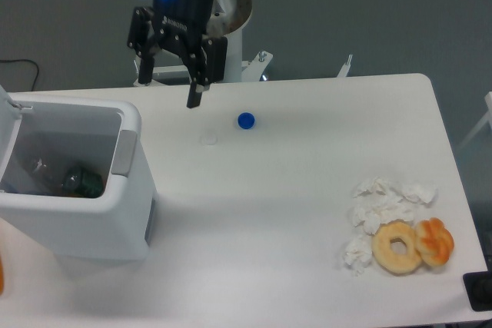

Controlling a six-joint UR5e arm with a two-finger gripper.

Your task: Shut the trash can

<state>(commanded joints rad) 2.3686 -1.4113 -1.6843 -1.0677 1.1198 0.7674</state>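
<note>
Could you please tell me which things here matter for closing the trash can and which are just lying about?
For the job: trash can, its raised lid, end effector.

Lying about: blue cap, clear cap, crumpled tissues, donut, pastry.
</note>
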